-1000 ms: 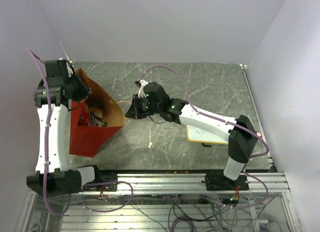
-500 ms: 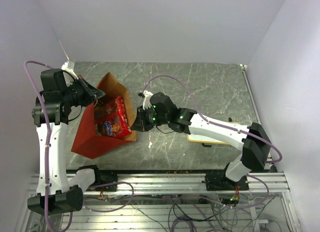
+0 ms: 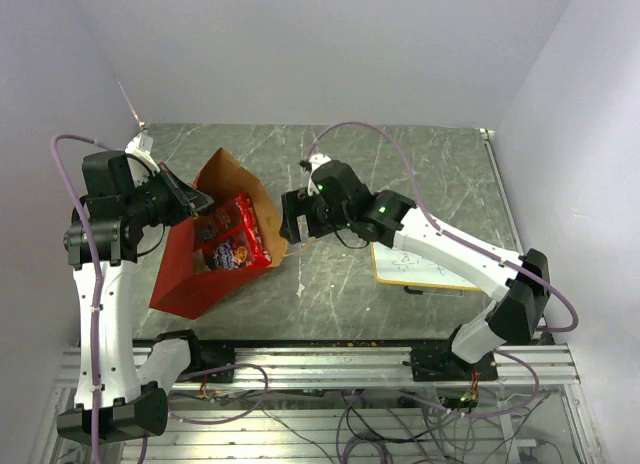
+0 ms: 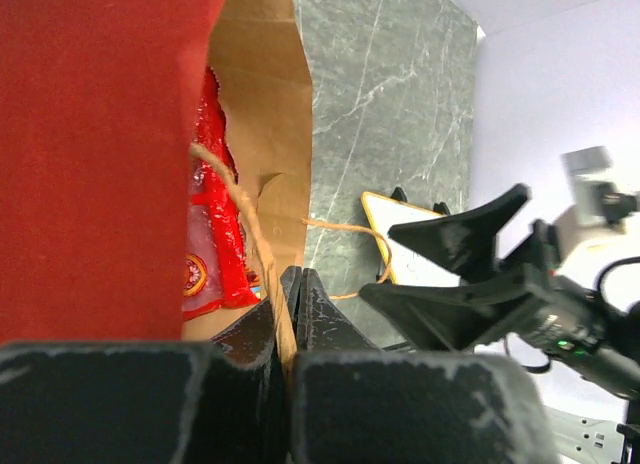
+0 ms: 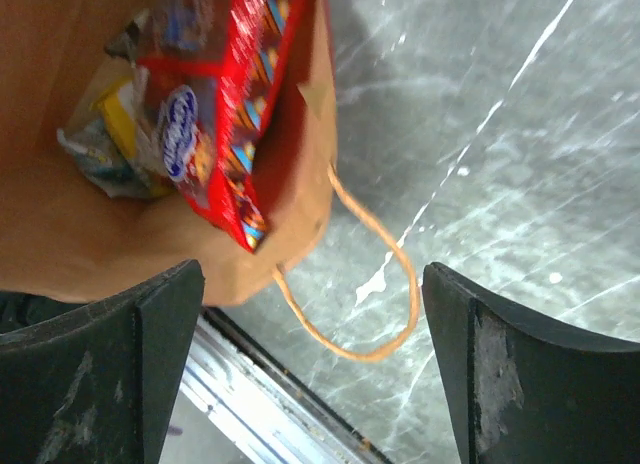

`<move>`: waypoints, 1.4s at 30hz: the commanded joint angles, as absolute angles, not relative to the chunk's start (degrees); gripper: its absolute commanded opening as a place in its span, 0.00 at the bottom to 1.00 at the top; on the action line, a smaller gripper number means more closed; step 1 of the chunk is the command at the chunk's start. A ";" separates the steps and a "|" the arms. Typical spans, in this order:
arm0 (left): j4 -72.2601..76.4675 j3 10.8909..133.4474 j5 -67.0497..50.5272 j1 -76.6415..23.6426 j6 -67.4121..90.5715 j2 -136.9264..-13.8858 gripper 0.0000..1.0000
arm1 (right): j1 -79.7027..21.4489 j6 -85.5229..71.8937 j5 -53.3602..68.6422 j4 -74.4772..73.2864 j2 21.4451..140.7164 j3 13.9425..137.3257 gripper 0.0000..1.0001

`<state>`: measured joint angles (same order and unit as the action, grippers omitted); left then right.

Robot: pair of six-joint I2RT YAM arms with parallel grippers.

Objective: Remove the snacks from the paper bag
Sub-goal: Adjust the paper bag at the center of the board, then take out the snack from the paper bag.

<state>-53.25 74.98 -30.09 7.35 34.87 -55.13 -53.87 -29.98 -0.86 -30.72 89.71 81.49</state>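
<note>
The red paper bag [image 3: 190,274] lies tilted at the table's left, its kraft-lined mouth [image 3: 225,174] facing right. A large flat red snack bag [image 3: 238,234] shows in the mouth; in the right wrist view it [image 5: 240,94] lies over yellow and pale blue-white packets [image 5: 110,134]. My left gripper [image 3: 198,198] is at the bag's upper rim, shut on a twisted handle [image 4: 262,254] that runs between its jaws [image 4: 292,280]. My right gripper [image 3: 291,220] hovers just right of the mouth, open [image 5: 310,279], with the other handle loop [image 5: 385,294] hanging loose between its fingers, untouched.
A wood-framed white board [image 3: 425,271] lies on the table under the right arm, also seen in the left wrist view [image 4: 420,246]. The table's metal front rail [image 5: 270,414] runs close below the bag. Grey marble tabletop [image 3: 420,174] stretches right of the bag.
The bag has tipped so its mouth faces right and the red snack bag shows. My right gripper opened, let go of the handle and backed off slightly right. The left arm lifted its side.
</note>
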 commanded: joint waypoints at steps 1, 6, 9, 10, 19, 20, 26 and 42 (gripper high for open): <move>-54.47 76.05 -31.38 7.74 33.72 -54.99 0.07 | -54.75 -26.57 -5.97 -38.20 89.35 88.96 0.98; -55.65 76.97 -30.58 7.63 32.89 -55.34 0.07 | -58.33 -26.62 -9.77 -44.58 97.43 103.68 1.00; -55.86 77.25 -30.26 7.65 33.27 -55.31 0.07 | -57.67 -28.70 -4.94 -41.83 98.87 105.95 1.00; -55.74 77.26 -30.44 7.66 33.44 -55.30 0.07 | -56.22 -30.40 -0.97 -37.65 97.68 102.82 1.00; -55.01 77.46 -30.73 7.67 34.99 -55.80 0.07 | -51.06 -37.81 9.76 -22.56 98.44 89.56 0.90; -54.75 77.31 -30.98 7.66 35.21 -56.00 0.07 | -51.14 -38.33 9.67 -22.65 99.92 89.48 0.86; -54.63 77.55 -31.52 7.71 36.08 -56.77 0.07 | -51.15 -39.11 5.63 -25.62 107.00 91.99 0.79; -54.70 76.73 -32.20 7.67 37.64 -57.02 0.07 | -53.56 -44.47 8.55 -14.15 116.23 90.25 0.63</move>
<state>-55.64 75.64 -30.28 7.35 36.67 -57.21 -51.99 -41.85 7.55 -18.59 114.02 90.17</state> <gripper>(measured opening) 0.075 0.644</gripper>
